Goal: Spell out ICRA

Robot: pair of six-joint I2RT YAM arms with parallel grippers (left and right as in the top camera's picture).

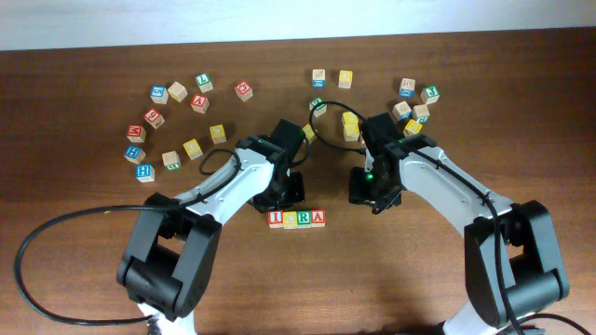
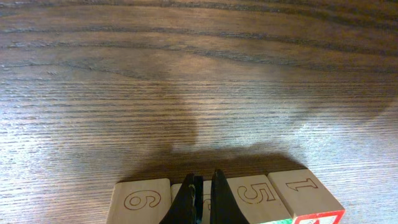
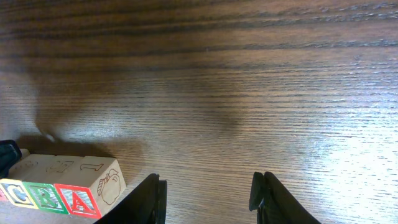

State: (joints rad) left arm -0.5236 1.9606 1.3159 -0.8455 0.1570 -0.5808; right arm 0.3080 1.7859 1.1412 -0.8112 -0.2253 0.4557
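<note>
Four letter blocks stand in a row on the wooden table, reading I, C, R, A. My left gripper hovers just behind the row, shut and holding nothing. In the left wrist view its tips sit over the second block, between the block sides marked 6 and 5. My right gripper is to the right of the row and stands open over bare wood. The A block lies left of its left finger, apart from it.
Loose letter blocks are scattered along the back: one group at the left, another at the right, and yellow ones near the right arm. A black cable loops at the front left.
</note>
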